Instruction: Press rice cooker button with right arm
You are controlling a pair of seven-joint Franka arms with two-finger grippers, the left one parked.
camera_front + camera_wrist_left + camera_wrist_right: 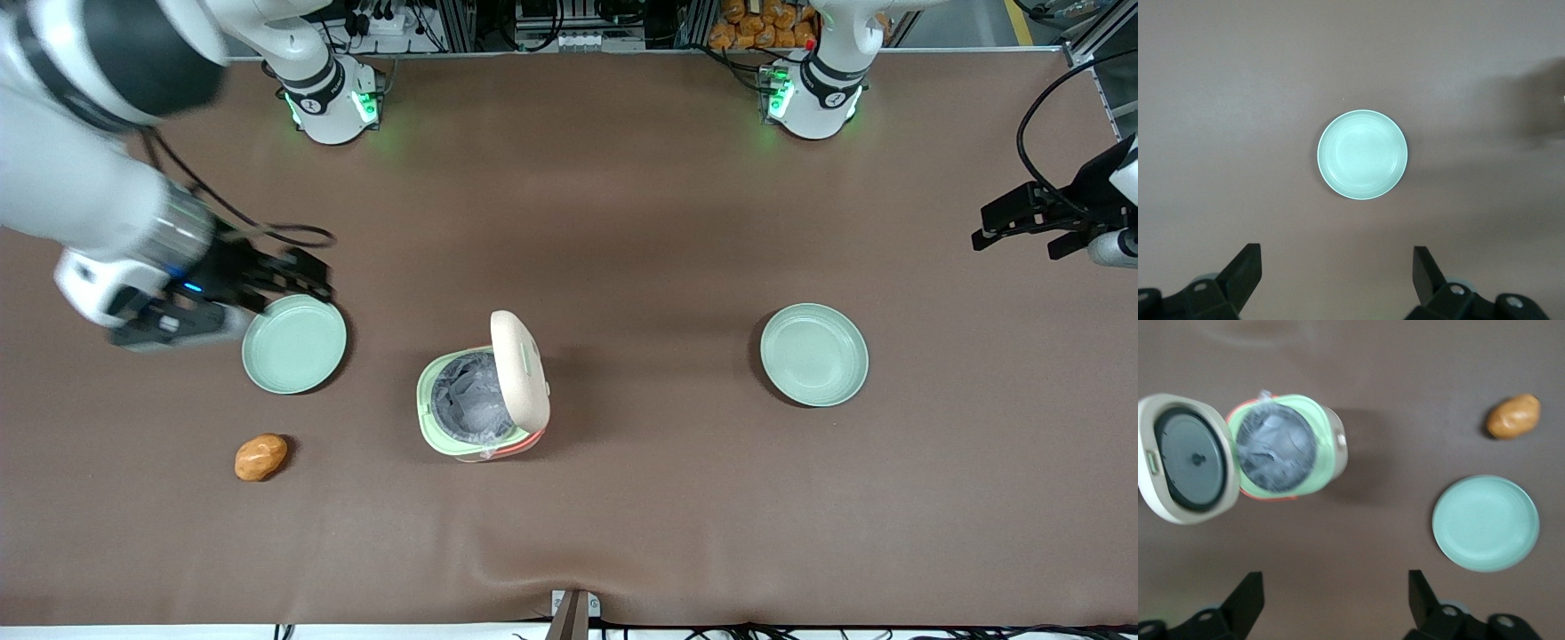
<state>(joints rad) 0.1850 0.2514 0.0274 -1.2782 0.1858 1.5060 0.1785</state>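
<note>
The rice cooker (471, 404) stands mid-table with its cream lid (520, 369) swung up and open; the grey-lined pot inside shows. It also shows in the right wrist view (1281, 447), with the lid's inner side (1188, 457) beside the pot. My right arm's gripper (311, 277) hangs above the table toward the working arm's end, over the edge of a pale green plate (294, 344), well apart from the cooker. Its fingers (1248, 593) are spread wide and hold nothing.
A brown bun-like lump (260, 457) lies nearer the front camera than the plate; both show in the right wrist view, the lump (1513, 417) and the plate (1486, 523). A second green plate (813, 355) lies toward the parked arm's end.
</note>
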